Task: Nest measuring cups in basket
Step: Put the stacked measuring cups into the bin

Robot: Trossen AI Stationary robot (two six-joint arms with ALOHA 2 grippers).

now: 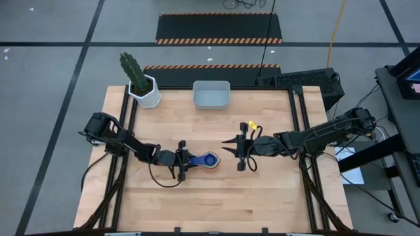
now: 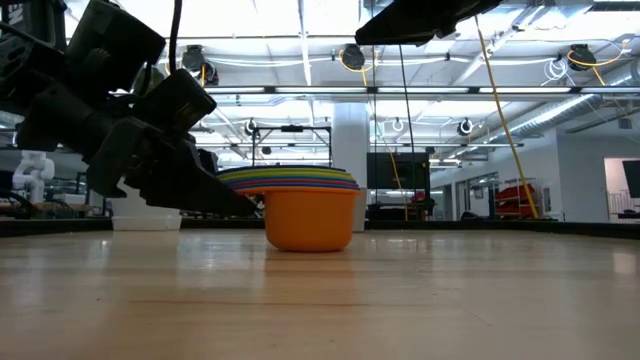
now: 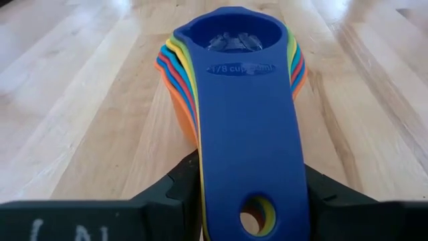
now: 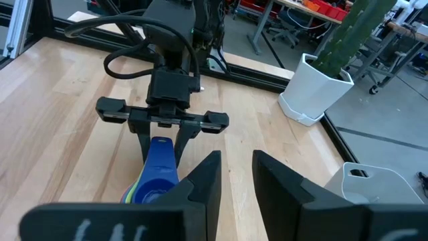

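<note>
Left gripper (image 1: 182, 161): low over the table (image 1: 262, 203) left of centre, its two fingers (image 3: 175, 184) set either side of the stack's flat handles and pinching them; the right wrist view shows the same hold from the front (image 4: 164, 137).
Measuring cups (image 1: 205, 160): nested in one stack standing on the wood just left of centre, handles pointing to 9 o'clock into the left gripper, dark blue cup on top.
High view only: the blue top cup reads from above; paler rims of the cups beneath show around it.
Low view only: the orange cup (image 2: 309, 217) is the outermost and sits flat on the table, with coloured rims banded above it.
Left wrist view only: stacked rims (image 3: 175, 63) fan out beside the blue handle in yellow, green, light blue, red and orange; a hanging hole runs through the handle ends.
Writing: raised text on the blue handle reads "1/8 cup", followed by letters too small to read.
Right gripper (image 1: 241, 153): at 3 o'clock of the stack, apart from it, fingers (image 4: 200, 181) a narrow gap apart and holding nothing.
Basket (image 1: 211, 94): at 12 o'clock of the stack, at the table's far edge, well apart from the cups; nothing visible inside.
Cactus pot (image 1: 147, 92): white, at 9 o'clock of the basket.
</note>
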